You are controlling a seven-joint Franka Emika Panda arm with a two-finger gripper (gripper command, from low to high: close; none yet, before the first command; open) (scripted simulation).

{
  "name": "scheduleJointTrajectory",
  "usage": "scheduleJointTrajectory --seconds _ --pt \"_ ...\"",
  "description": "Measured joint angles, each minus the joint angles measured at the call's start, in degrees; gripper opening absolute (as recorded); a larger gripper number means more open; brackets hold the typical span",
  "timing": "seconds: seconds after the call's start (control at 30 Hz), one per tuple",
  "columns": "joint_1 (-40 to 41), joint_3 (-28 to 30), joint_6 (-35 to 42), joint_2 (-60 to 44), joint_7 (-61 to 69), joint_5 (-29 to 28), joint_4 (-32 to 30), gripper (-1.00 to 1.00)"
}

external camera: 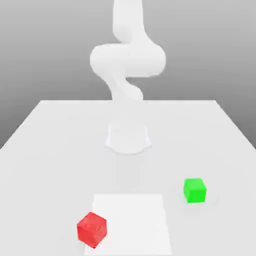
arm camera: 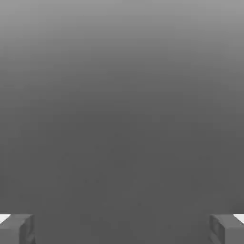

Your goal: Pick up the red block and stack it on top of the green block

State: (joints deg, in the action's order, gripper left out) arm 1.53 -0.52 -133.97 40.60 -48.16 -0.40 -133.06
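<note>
Gripper (arm camera: 122, 228) is hanging with fingers (arm camera: 16, 228) spread wide, gripping nothing, while red block (external camera: 92, 229) is sitting near-left of green block (external camera: 194, 190), well apart.

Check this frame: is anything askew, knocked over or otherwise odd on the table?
Nothing stands out. The red block sits flat, turned at an angle, overlapping the corner of the white square. The green block sits flat and apart on the exterior view's right. The gripper is open.
</note>
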Motion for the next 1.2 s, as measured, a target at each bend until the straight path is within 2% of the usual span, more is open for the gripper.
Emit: scheduleJointTrajectory --seconds 0.5,0.77,0.93,0.97,1.2 --pt "7.0 -0.6 -13.2 -31.5 -13.9 -2.3 -7.7 0.0" --pt "9.2 0.3 -20.2 -48.1 -18.9 -0.3 -11.7 0.0" --pt "9.5 0.2 -28.0 -58.4 -19.4 0.2 -11.0 0.0" --pt "9.5 0.3 -29.5 -60.3 -19.5 0.1 -10.8 -1.0" --pt "9.5 0.2 -29.9 -60.6 -19.6 0.0 -10.7 -1.0"
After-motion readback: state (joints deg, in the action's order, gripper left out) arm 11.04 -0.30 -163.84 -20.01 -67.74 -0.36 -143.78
